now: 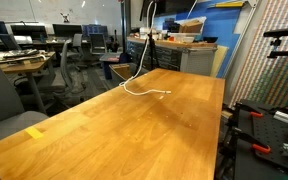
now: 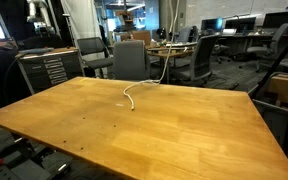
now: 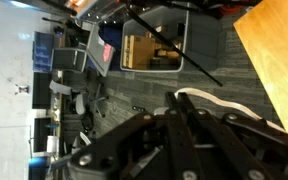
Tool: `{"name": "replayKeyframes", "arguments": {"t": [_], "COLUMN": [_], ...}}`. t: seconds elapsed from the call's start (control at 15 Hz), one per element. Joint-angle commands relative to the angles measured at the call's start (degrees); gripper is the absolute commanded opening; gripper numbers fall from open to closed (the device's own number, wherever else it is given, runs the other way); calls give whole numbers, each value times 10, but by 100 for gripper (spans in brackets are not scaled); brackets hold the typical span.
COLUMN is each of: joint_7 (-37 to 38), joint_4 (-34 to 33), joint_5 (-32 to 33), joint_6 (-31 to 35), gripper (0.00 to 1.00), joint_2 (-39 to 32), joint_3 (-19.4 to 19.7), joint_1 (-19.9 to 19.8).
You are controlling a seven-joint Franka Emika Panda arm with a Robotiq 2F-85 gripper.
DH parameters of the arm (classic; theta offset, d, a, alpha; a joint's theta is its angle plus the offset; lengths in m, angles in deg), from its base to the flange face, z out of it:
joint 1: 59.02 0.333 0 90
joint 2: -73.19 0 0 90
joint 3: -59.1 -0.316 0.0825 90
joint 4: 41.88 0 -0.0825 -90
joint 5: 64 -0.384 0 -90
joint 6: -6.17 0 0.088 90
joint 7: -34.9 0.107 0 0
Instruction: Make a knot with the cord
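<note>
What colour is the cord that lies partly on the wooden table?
The cord is white; it shows best in an exterior view, against the wooden table.

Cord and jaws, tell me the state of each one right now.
cord: lifted partway, running up out of both exterior views, tail resting on the wooden table, no knot seen.
jaws: shut on the cord, above the table.
</note>
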Motion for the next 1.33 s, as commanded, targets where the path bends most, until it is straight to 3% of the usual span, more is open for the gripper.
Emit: {"name": "replayKeyframes", "arguments": {"t": [0.0, 0.07, 0.27, 0.67, 1.07, 1.13, 1.2, 1.27], "joint_7": [85, 109, 127, 80, 33, 25, 11, 47], "joint_4": [90, 108, 186, 368, 469, 477, 485, 463], "joint_5": [51, 70, 81, -41, -142, -153, -167, -141], "joint_6": [-7, -9, -33, -25, -20, -18, -15, -22], "gripper": [8, 8, 8, 9, 8, 34, 34, 12], "joint_2": [121, 142, 202, 212, 210, 210, 206, 188], "joint_3": [12, 22, 4, -39, -94, -102, -108, -104], "joint_1": [-16, -11, -20, 15, 70, 78, 86, 75]}}
